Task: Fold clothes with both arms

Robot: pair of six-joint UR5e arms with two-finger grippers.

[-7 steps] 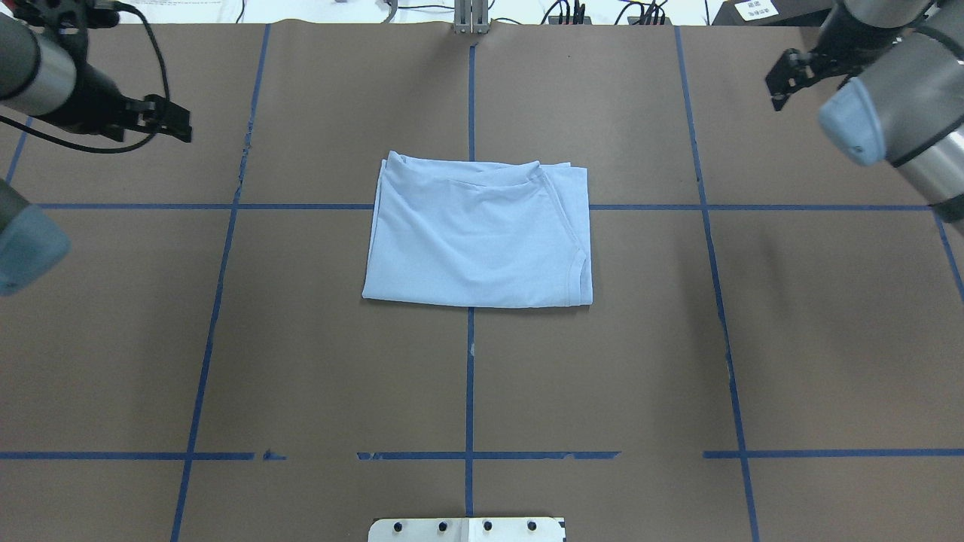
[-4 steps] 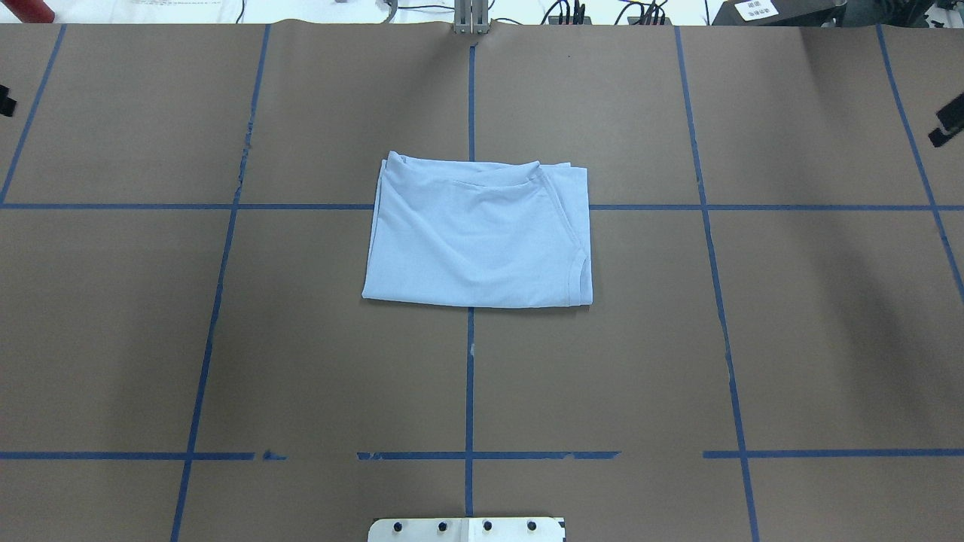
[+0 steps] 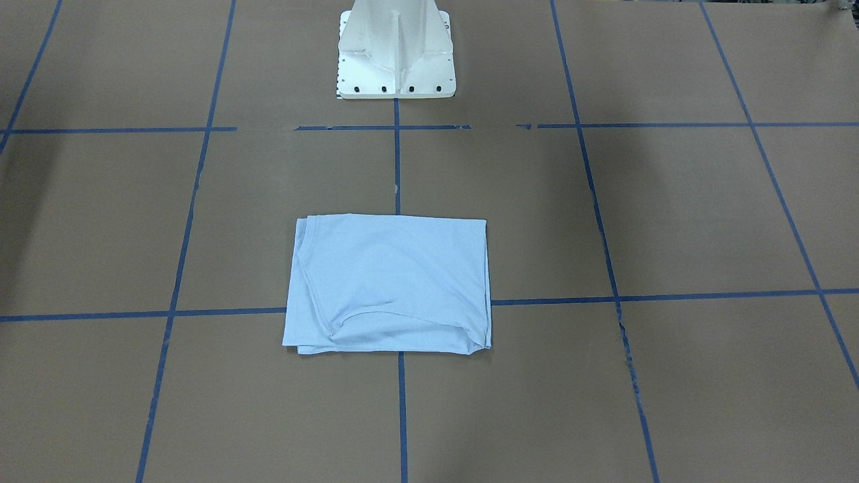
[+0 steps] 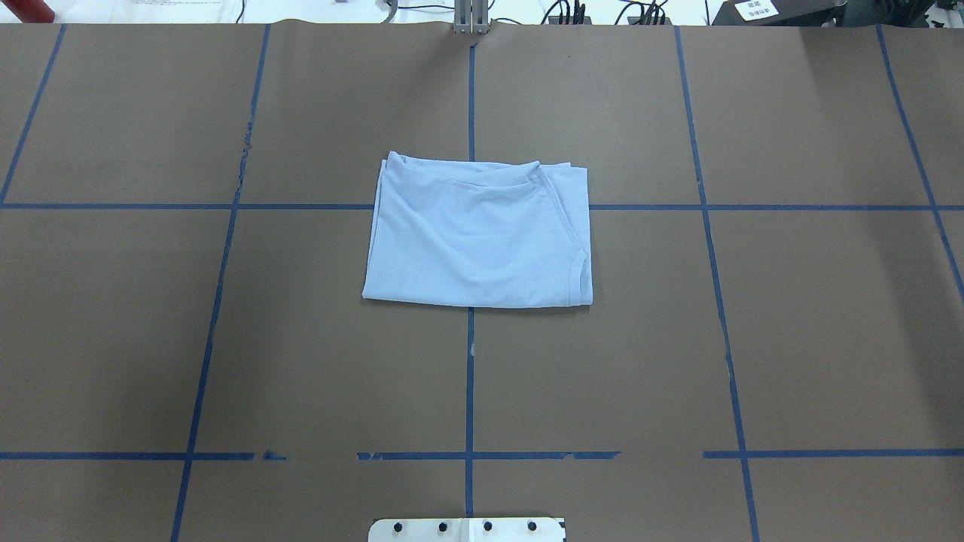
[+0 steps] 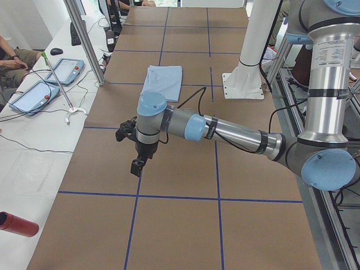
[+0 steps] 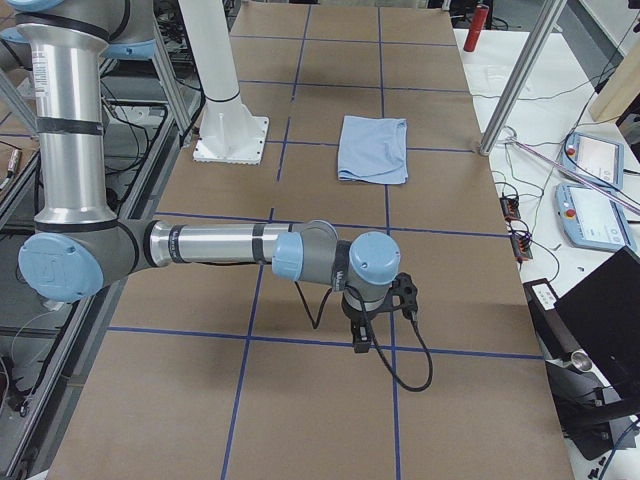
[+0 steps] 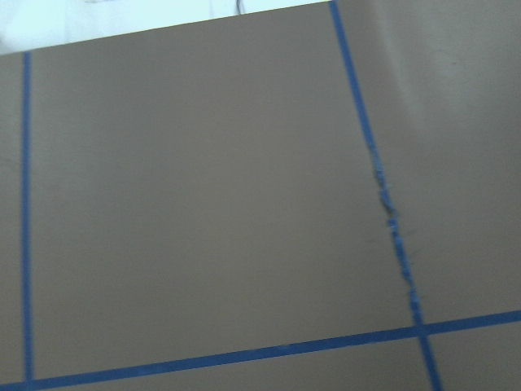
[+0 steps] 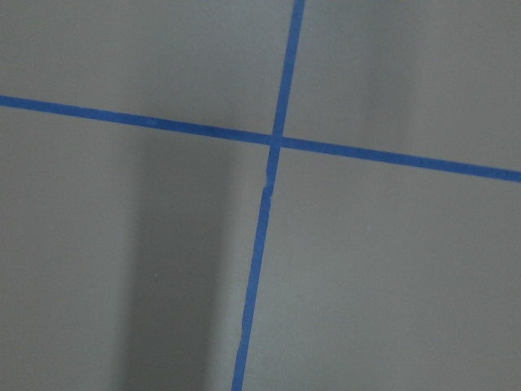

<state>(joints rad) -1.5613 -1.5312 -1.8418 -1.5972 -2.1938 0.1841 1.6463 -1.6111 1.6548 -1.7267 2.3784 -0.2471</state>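
Observation:
The clothes are one light blue T-shirt [image 4: 478, 241], folded into a flat rectangle at the middle of the brown table [image 4: 226, 339]; it also shows in the front-facing view [image 3: 389, 282]. Neither arm appears in the overhead or front-facing views. The left arm stretches out over the table's left end, its gripper [image 5: 138, 163] far from the T-shirt [image 5: 163, 81]. The right arm does the same at the right end, its gripper [image 6: 360, 335] well away from the T-shirt [image 6: 373, 148]. Whether either gripper is open or shut, I cannot tell. Both wrist views show only table and blue tape.
The white pedestal base [image 3: 396, 54] stands at the robot's edge. Blue tape lines grid the table. Metal posts [image 5: 84, 39] rise at the far edge. A side bench holds tablets [image 5: 34, 95] and a red cylinder [image 5: 17, 224], with a person's arm [image 5: 8, 59] nearby.
Both arms have swung outward and left the overhead view, the left one to the left, the right one to the right. The T-shirt has not moved.

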